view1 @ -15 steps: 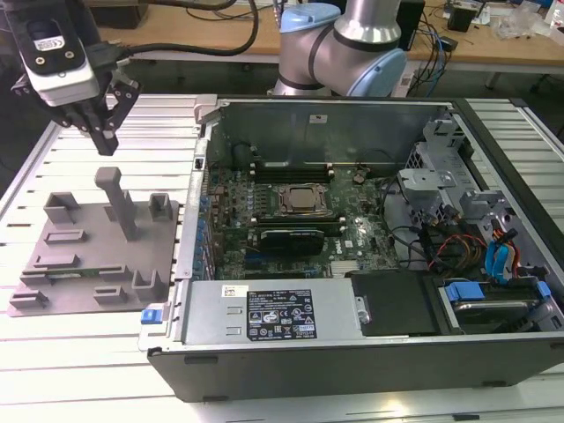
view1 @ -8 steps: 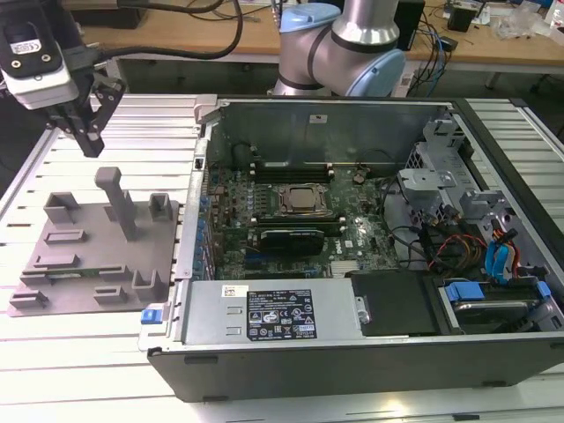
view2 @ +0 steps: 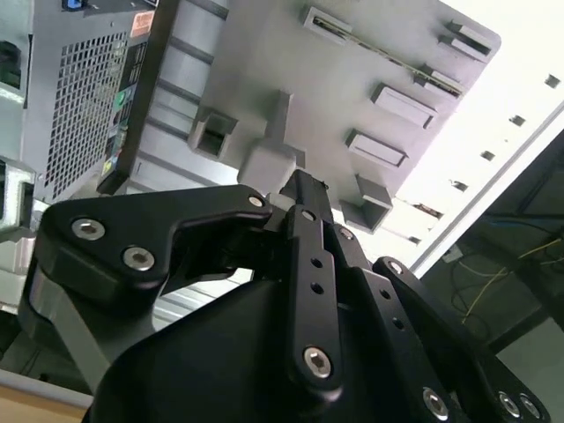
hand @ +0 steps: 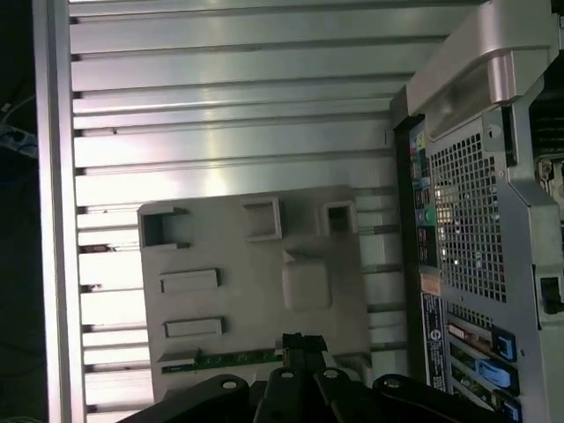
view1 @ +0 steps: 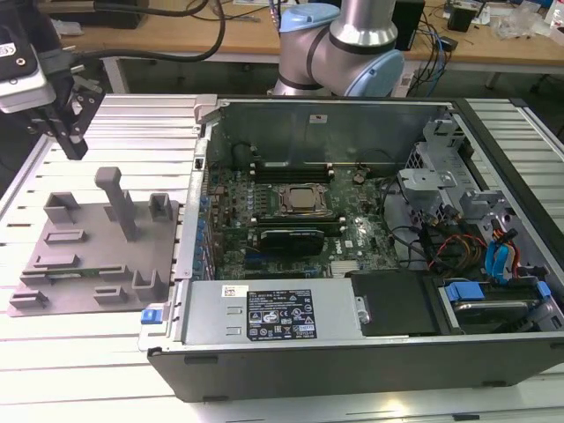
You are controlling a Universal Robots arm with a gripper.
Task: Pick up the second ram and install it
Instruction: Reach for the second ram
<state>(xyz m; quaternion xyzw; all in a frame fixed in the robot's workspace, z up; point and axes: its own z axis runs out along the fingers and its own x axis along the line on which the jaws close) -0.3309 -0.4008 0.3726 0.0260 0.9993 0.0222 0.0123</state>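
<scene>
Your gripper [view1: 77,150] hangs at the exterior view's upper left, jaws drawn narrow and holding nothing. Below it sits the grey holder tray [view1: 88,251]. The second ram [hand: 231,357], a long thin green strip, rests in a slot along the tray's edge, low centre in the first wrist view. The open computer case [view1: 291,370] stands at right.

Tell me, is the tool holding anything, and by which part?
Nothing: the tool hovers empty above the grey tray, where the second ram lies.
</scene>
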